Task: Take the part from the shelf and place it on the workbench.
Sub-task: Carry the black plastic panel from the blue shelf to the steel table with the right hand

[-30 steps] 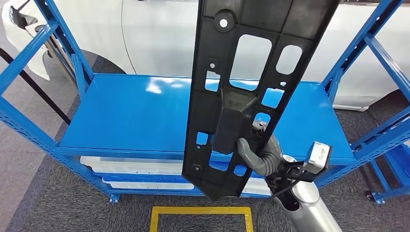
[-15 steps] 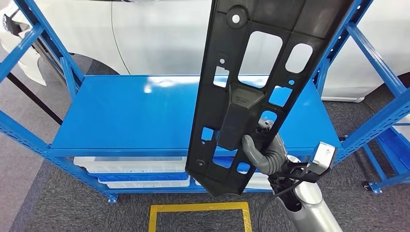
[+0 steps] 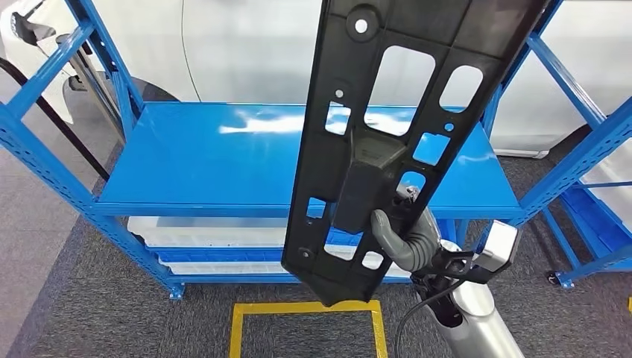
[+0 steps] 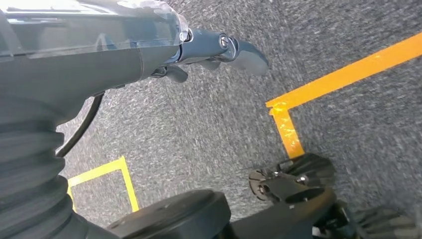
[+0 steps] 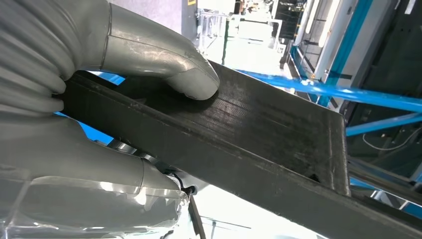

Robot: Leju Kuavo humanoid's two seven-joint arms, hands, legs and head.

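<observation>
Head view: the right hand [image 3: 406, 237] grips a long black plastic part [image 3: 387, 134] near its lower end, holding it nearly upright and tilted slightly to the right, clear of the shelf [image 3: 223, 160]. The grey thumb [image 3: 384, 231] presses on the raised block at the middle of the part's near face; the remaining fingers wrap behind the panel and are hidden by it. Above the fingers the part rises past the top edge of the picture, pierced by several rectangular cut-outs and small round holes. Below the fingers its lower end hangs over a yellow floor marking [image 3: 307, 309] on grey carpet. Beyond the fingers, seen behind the part, lies the blue shelf board, bare and glossy, with white trays [image 3: 209, 231] on the level beneath it and a white car body [image 3: 246, 45] behind the frame.

Right wrist view: the thumb [image 5: 169, 59] lies flat on the dark ribbed surface of the part [image 5: 249, 134], with the hand [image 5: 74, 149] closed around the panel's edge.

Left wrist view: the left hand [image 4: 209, 52] hangs above the carpet, holding nothing; its fingers [image 4: 244, 52] extend forward, and whether they are spread cannot be told.
</observation>
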